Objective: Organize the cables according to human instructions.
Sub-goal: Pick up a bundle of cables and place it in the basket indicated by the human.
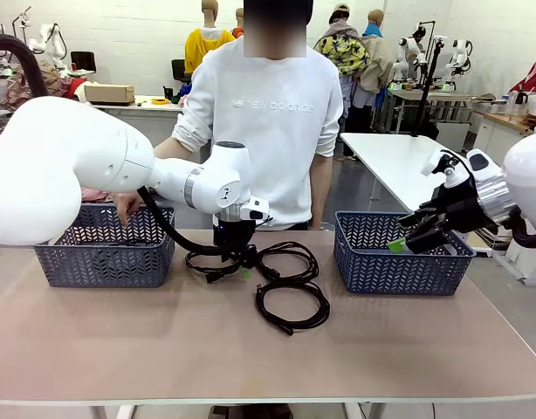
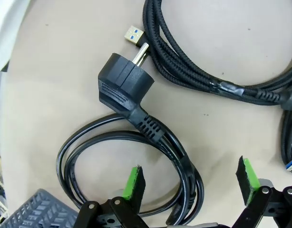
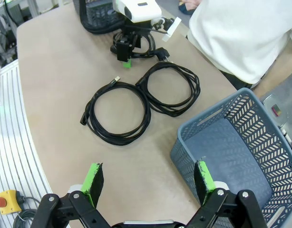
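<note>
Left gripper (image 2: 190, 176) spread over cable (image 2: 183, 161); wrist view shows plug (image 2: 122, 83)

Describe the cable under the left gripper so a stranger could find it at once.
On the tan table, just right of the left basket, the open left gripper hovers over the coil nearest that basket. It is the smooth-sheathed cable with a chunky angled mains plug; its neighbours are braided, with USB ends.
</note>
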`<action>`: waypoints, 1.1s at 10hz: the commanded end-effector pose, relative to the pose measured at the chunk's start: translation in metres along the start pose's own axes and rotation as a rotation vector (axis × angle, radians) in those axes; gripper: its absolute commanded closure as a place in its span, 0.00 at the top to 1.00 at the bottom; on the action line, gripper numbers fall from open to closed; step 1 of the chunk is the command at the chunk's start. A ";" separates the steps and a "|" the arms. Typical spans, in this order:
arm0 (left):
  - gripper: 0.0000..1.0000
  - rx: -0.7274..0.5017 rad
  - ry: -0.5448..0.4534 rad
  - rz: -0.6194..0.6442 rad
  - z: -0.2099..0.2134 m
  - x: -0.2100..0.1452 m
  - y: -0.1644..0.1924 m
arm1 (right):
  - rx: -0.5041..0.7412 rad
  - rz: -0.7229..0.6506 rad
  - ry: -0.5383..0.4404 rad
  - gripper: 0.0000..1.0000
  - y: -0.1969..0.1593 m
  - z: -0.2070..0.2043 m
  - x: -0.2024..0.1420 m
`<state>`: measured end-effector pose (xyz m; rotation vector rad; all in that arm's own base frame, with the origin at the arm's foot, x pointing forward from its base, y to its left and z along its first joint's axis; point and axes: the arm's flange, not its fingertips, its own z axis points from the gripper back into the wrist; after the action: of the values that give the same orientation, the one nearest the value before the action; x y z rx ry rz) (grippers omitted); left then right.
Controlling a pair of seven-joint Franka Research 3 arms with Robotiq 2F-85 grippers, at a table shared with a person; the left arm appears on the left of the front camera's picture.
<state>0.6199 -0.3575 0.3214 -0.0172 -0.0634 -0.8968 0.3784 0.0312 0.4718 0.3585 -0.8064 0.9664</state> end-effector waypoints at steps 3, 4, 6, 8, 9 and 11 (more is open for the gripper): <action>1.00 0.007 0.028 0.025 0.003 0.007 0.002 | 0.011 0.014 -0.025 1.00 -0.004 -0.003 -0.002; 0.94 0.015 0.036 0.025 0.003 0.007 0.001 | 0.011 0.014 -0.025 1.00 -0.004 -0.003 -0.002; 0.75 0.027 0.050 0.029 0.004 0.006 0.001 | 0.011 0.014 -0.025 1.00 -0.004 -0.003 -0.002; 0.57 0.035 0.056 0.029 0.005 0.006 0.000 | 0.011 0.014 -0.025 1.00 -0.004 -0.003 -0.002; 0.46 0.037 0.058 0.028 0.005 0.006 -0.001 | 0.011 0.014 -0.025 1.00 -0.004 -0.003 -0.002; 0.28 0.039 0.059 0.030 0.006 0.005 0.000 | 0.011 0.014 -0.025 1.00 -0.004 -0.003 -0.002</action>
<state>0.6207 -0.3622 0.3236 -0.0015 -0.0270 -0.8878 0.3784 0.0312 0.4718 0.3585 -0.8064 0.9663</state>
